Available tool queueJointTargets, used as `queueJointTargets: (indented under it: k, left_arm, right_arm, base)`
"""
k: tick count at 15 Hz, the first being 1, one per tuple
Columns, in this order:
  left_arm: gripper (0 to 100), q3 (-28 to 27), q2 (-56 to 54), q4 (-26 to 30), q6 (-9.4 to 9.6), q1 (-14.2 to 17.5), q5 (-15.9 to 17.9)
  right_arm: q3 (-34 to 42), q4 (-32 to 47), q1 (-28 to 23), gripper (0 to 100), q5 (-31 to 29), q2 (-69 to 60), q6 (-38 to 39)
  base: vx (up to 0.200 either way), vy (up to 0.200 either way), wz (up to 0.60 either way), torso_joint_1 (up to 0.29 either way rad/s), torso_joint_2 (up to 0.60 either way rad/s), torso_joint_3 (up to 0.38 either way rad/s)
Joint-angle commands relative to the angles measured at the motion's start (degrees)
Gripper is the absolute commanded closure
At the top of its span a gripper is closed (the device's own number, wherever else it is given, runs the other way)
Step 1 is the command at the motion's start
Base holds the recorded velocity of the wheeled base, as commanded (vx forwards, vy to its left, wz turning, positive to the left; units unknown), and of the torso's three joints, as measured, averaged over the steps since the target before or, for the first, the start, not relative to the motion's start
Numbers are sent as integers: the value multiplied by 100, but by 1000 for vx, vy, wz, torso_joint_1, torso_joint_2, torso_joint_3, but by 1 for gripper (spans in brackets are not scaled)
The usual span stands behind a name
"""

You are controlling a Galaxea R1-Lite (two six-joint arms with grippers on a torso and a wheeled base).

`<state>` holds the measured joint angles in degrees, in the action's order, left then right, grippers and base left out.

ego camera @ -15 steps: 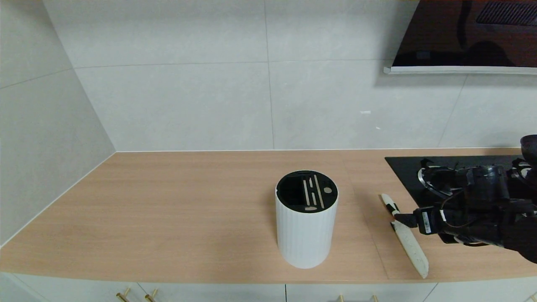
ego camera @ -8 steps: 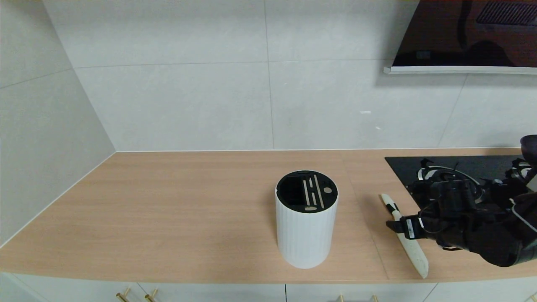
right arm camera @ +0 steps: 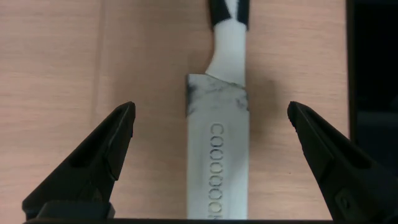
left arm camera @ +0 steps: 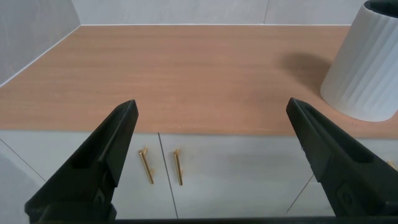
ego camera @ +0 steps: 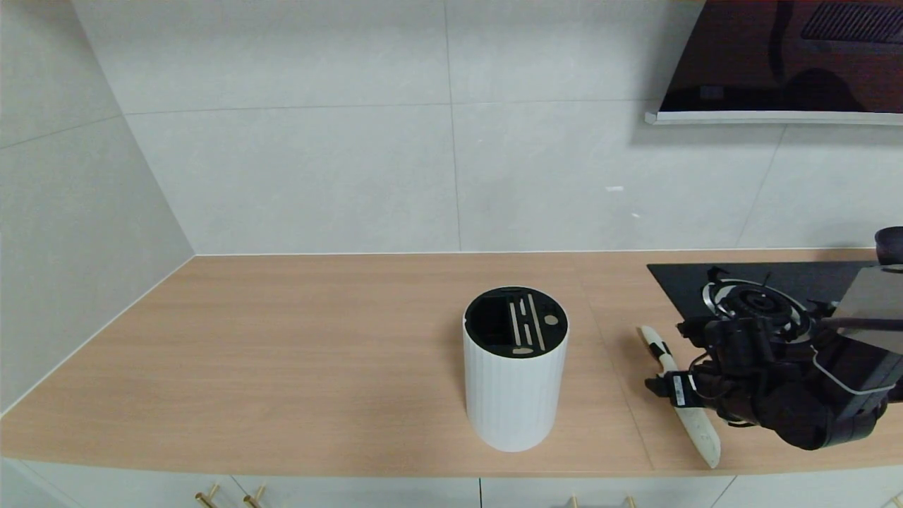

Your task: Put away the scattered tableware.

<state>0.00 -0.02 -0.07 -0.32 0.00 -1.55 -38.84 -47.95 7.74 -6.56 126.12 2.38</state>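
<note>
A white knife [ego camera: 688, 413] with a black-banded handle [ego camera: 655, 344] lies on the wooden counter [ego camera: 317, 353], right of the white ribbed knife holder [ego camera: 515, 381]. The holder's black top has slots. My right gripper [ego camera: 679, 390] hangs just above the knife near where blade meets handle. In the right wrist view the gripper [right arm camera: 211, 124] is open, with one finger [right arm camera: 99, 162] on each side of the knife [right arm camera: 217, 162] and not touching it. My left gripper [left arm camera: 211, 118] stands open with nothing in it over the counter's front edge, with the holder [left arm camera: 367, 62] off to one side.
A black hob with a burner [ego camera: 755, 303] lies just behind the right arm. A dark range hood [ego camera: 783, 63] hangs on the tiled wall. The knife tip lies close to the counter's front edge [ego camera: 712, 462]. Cabinet handles [left arm camera: 161, 165] sit below the counter.
My right arm has swung round and turned its gripper down over the knife, moving slightly left and toward the front edge. The knife and holder have not moved.
</note>
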Motion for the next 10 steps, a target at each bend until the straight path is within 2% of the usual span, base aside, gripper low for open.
queueJointTargets:
  k: [1, 10]
  left_arm:
    - [0, 0, 2, -1, -3, 0, -3]
    - [0, 0, 2, -1, -3, 0, -3]
  right_arm:
    - [-54, -4, -9, 0, -3, 132, 26]
    - [-273, -4, -9, 0, -118, 343, 254]
  base:
    - [0, 0, 0, 0, 0, 0]
    - [0, 0, 0, 0, 0, 0]
